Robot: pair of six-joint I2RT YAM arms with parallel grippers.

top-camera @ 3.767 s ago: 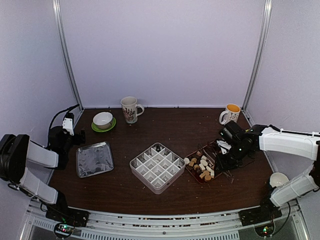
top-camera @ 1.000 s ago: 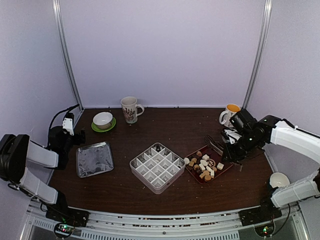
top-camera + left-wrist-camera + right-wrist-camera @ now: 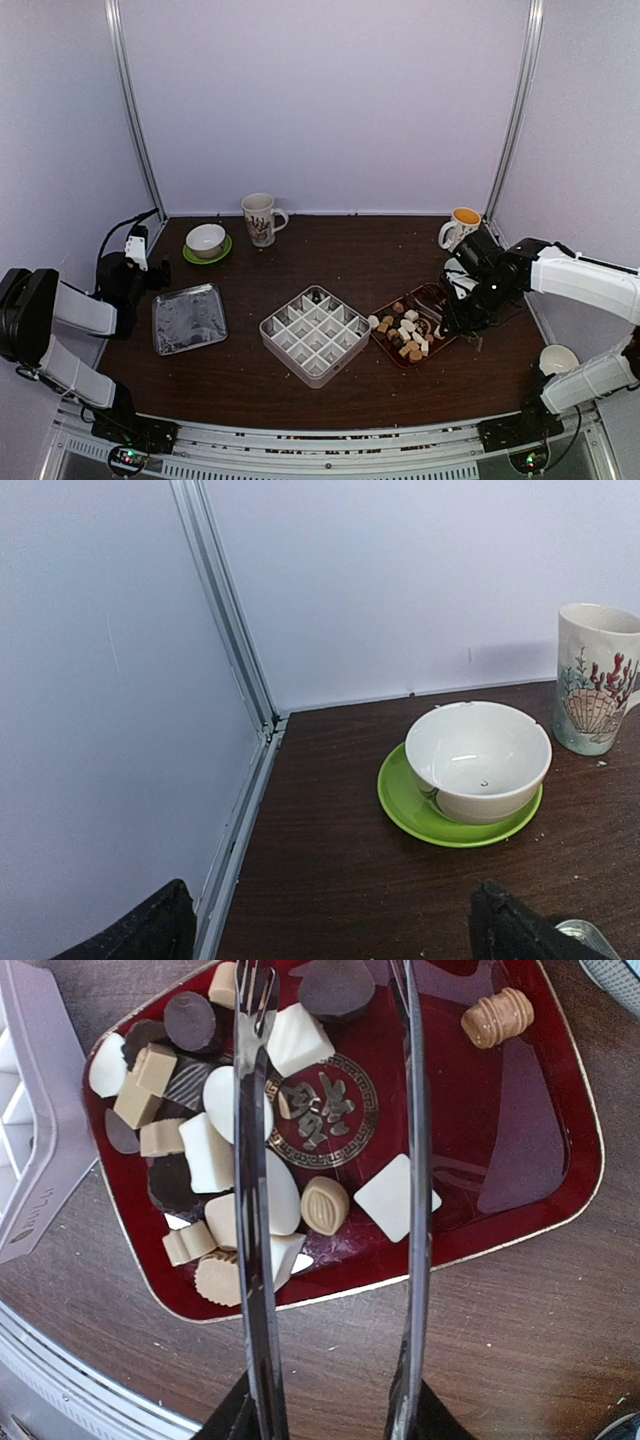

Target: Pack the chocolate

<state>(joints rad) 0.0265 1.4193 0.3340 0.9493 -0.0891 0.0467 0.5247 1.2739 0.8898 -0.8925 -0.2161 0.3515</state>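
Right gripper (image 3: 330, 1415) pinches tongs (image 3: 250, 1210) over chocolate (image 3: 210, 1150), crossing the tray (image 3: 520, 1140) rim — left gripper (image 3: 335, 930) spread.

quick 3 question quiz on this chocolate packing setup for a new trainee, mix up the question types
1. True or false: the left end effector grips the tongs.
2. The tongs' arms are: A spread apart above the chocolates on the red tray; B pinched on one piece; C lying flat beside the tray.
3. What does the white bowl sit on?
Key: 1 false, the right end effector holds them and the left is open and empty. 2 A. 3 a green saucer.
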